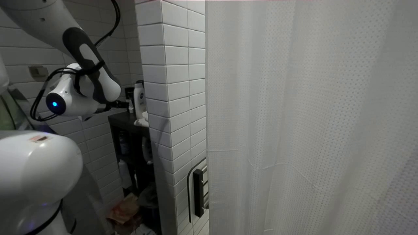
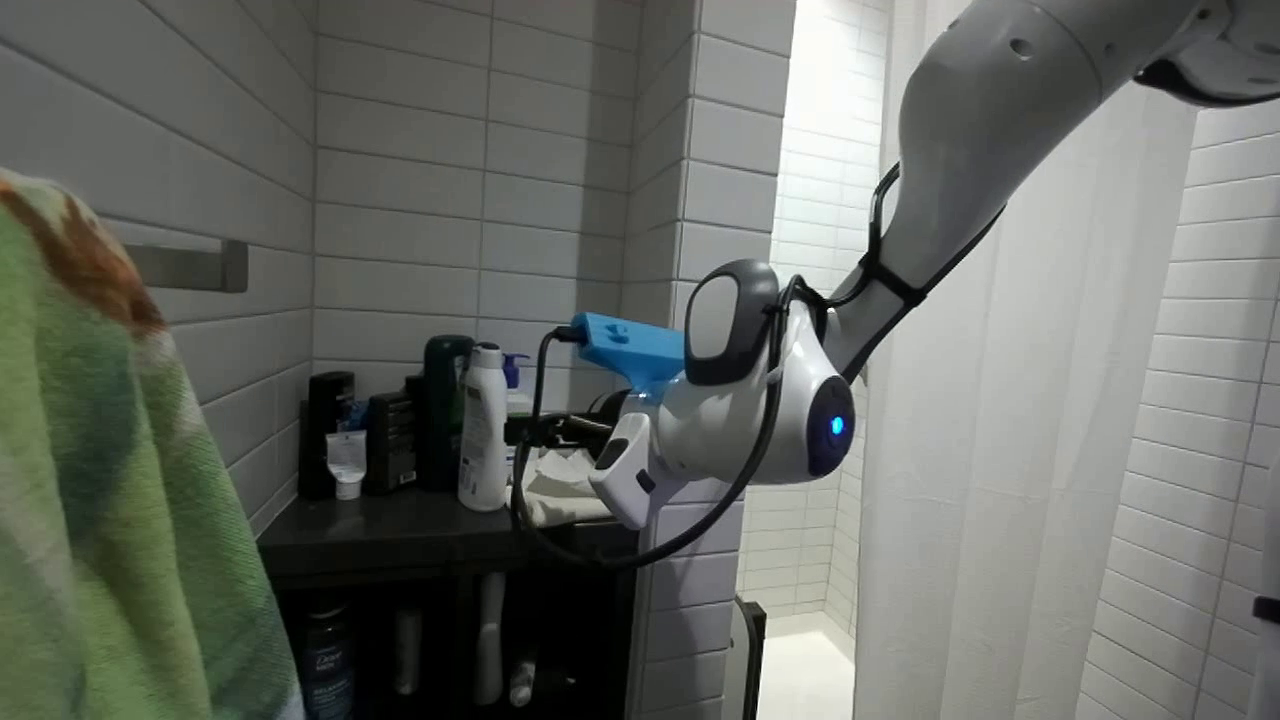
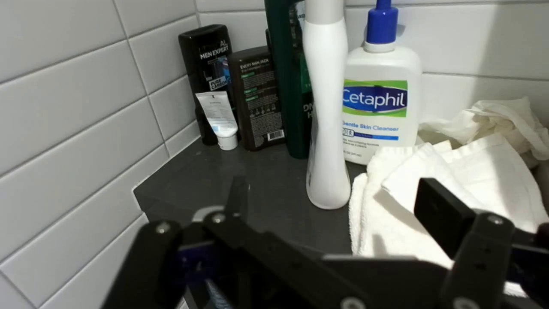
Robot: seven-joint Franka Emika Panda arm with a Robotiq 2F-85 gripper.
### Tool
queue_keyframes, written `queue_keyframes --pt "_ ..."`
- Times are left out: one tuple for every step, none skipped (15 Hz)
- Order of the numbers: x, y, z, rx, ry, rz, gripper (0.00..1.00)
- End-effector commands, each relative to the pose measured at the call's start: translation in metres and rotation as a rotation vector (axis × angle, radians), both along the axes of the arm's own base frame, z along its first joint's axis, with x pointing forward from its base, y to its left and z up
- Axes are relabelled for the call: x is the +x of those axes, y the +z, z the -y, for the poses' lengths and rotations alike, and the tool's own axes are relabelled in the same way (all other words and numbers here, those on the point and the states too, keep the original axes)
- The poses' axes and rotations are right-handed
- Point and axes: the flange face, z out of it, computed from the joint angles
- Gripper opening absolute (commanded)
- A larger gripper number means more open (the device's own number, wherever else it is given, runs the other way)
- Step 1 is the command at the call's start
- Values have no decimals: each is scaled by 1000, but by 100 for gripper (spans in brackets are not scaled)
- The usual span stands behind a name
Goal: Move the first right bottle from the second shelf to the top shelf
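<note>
On the black rack's top shelf [image 2: 400,525] a tall white bottle [image 3: 328,107] stands upright; both exterior views show it too. My gripper [image 3: 333,189] is open, its dark fingers [image 3: 444,214] spread wide. In the wrist view the white bottle shows in the gap, apart from both fingers. An exterior view has the gripper [image 2: 520,430] close by the bottle's right side. Below, the dim second shelf holds a dark bottle [image 2: 330,665], slim white containers [image 2: 490,640] and a small pale one [image 2: 522,682] farthest right. Which one the task's first right bottle is, I cannot tell.
Behind the white bottle are a Cetaphil pump bottle [image 3: 377,103], a dark green bottle [image 3: 296,86], dark bottles [image 3: 257,98] and a small tube [image 3: 221,120]. White cloths [image 3: 411,206] lie to the right. Tiled walls [image 3: 85,120] and a tiled pillar [image 1: 166,81] border the rack.
</note>
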Motion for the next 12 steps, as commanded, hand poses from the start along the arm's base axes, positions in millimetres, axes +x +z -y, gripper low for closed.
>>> queue_keyframes --pt "-18 7 32 -5 -26 -46 100" --pt "-21 6 39 -11 -34 -62 100" --pt "-24 5 46 -18 -40 -75 100" --pt "-27 4 53 -26 -45 -89 100" --pt "-31 3 59 -35 -47 -107 100" --pt "-35 2 65 -46 -48 -127 100" --pt "-40 0 72 -60 -49 -149 100" --pt "-45 -1 78 -71 -50 -173 100" --pt "-50 -4 85 -89 -50 -200 100" --pt "-55 -6 92 -103 -50 -224 100" --pt "-62 -9 100 -118 -52 -254 100" --pt "-67 -11 108 -131 -48 -278 100"
